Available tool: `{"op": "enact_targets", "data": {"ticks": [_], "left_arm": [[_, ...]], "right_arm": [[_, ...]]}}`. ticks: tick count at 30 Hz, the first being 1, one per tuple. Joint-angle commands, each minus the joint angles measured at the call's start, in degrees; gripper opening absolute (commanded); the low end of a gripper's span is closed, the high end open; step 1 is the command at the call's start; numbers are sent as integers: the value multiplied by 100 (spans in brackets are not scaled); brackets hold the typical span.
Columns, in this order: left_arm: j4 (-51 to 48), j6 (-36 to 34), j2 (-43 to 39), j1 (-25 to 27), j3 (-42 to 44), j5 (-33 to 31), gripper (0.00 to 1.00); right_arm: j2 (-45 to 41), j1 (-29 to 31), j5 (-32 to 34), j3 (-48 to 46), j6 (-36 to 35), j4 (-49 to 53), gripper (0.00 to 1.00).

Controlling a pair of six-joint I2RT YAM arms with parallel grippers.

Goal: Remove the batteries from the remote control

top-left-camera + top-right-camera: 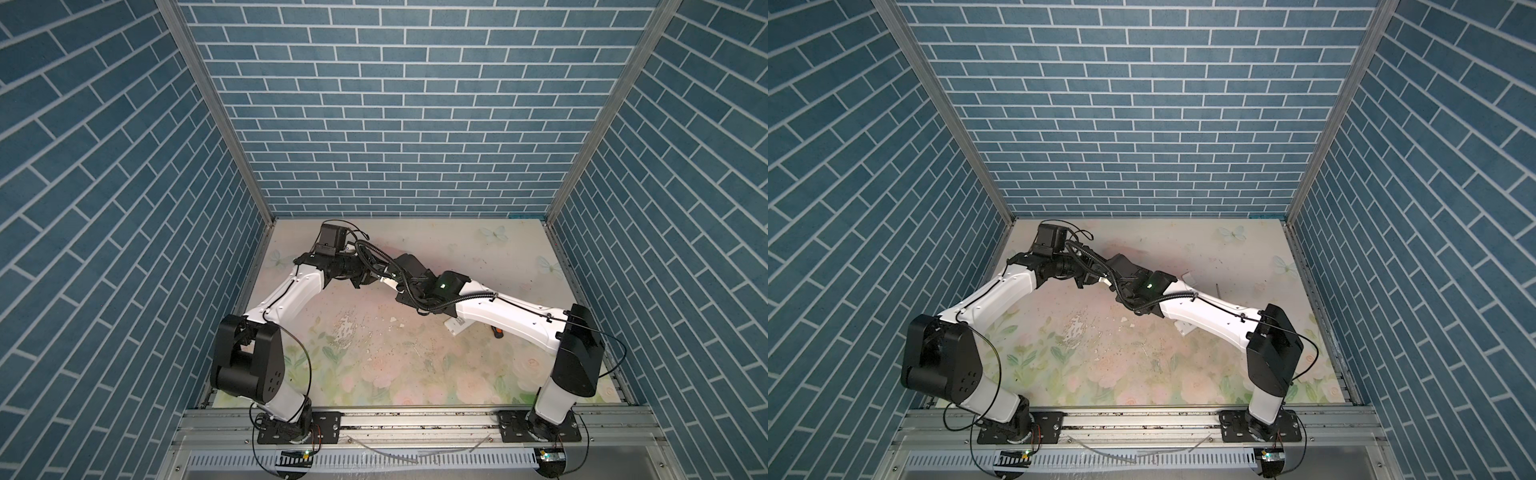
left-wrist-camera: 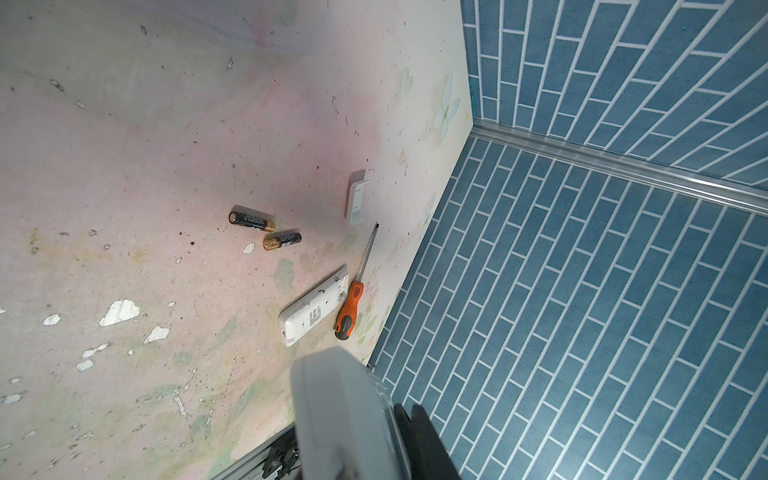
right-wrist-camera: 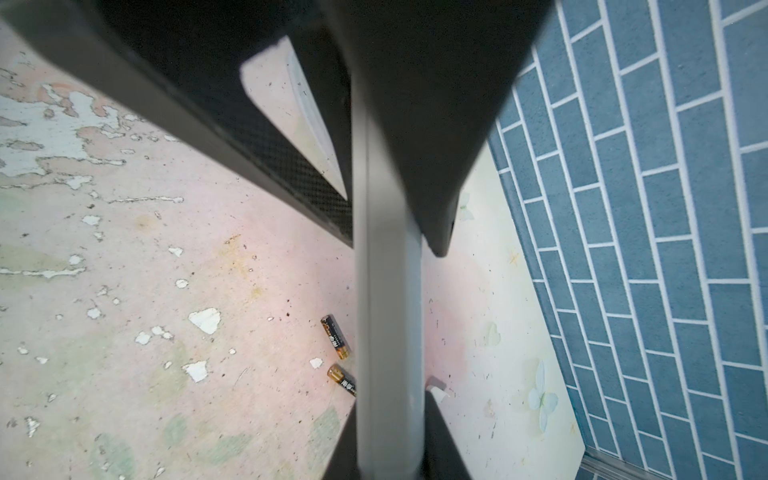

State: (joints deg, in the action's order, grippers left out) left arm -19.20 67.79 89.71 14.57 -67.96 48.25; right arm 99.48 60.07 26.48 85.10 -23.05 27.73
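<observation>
Arms [image 1: 286, 295] [image 1: 507, 309]: angled inward, wrists close.
Right tool [image 3: 395, 241]: clamped on remote [image 3: 388, 332].
Left tool [image 1: 368, 278]: clamped on remote.

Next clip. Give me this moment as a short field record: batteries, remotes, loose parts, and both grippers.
first battery: loose on the table
second battery: loose, close by, not touching the first battery
white remote: flat on the table
battery cover: off, lying apart
screwdriver: alongside the white remote
right gripper: shut on a pale bar, probably another remote
left gripper: shut on the same bar
</observation>
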Motion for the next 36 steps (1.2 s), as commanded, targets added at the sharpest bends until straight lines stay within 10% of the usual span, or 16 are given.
{"op": "enact_targets", "data": {"ticks": [1,15,36], "left_arm": [[3,-310,73,-68,-23,-12,12],[223,-256,-25,-191,15,110,0],[530,-275,-216,-266,-41,281,0]], "right_arm": [[-73,34,83,-60,46,-566,0],[-127,125,477,-55,-75,-793,0],[-112,153,1245,4,-234,-1461,32]]}}
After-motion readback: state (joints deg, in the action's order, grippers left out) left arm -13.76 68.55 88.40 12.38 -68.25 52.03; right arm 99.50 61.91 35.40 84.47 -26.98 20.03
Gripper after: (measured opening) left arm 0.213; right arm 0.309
